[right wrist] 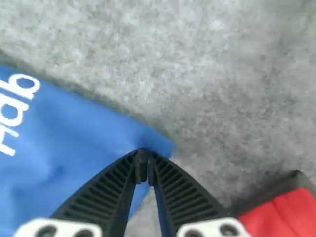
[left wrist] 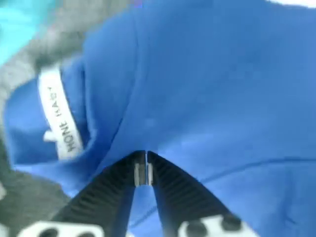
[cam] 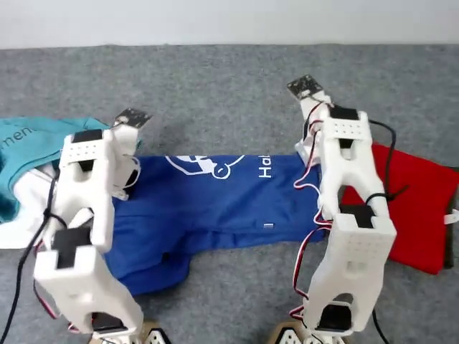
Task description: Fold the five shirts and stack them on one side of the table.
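The spread shirt [cam: 215, 204] lay crosswise on the middle of the table [cam: 215, 86]. Just beside its left end lay a bunched heap of shirts [cam: 29, 165], and just beside its right end lay another shirt [cam: 419, 193]. The left gripper [left wrist: 143, 170] pinched the spread shirt's left part, near the neck label [left wrist: 61, 123]. The right gripper [right wrist: 141, 165] pinched its far right corner.

High camera looks down; wrist cameras sit close over blue shirt [cam: 215, 201].
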Available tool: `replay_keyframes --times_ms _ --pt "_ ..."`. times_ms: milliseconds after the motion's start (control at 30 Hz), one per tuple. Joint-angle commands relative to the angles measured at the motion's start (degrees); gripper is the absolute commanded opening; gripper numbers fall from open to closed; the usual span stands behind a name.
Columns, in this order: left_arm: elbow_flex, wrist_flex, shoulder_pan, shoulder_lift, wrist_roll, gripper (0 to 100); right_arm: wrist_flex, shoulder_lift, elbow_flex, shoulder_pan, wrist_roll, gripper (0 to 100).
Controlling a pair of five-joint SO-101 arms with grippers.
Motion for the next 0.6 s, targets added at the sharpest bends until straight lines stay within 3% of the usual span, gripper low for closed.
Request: replay_keyframes --times_ms 0,367,567 --pt "-1.54 4.04 4.13 -11.16 -1.14 1 7.69 -0.66 -8.18 -1.98 -0.53 1.0" --pt "0.22 17.32 5.45 -19.08 -1.32 1 35.3 -0.66 -20.84 -9.54 -0.79 1.5" --pt "1.01 18.55 -2.29 -25.23 -1.32 1 36.18 -3.91 -16.7 -12.97 -6.51 1.5"
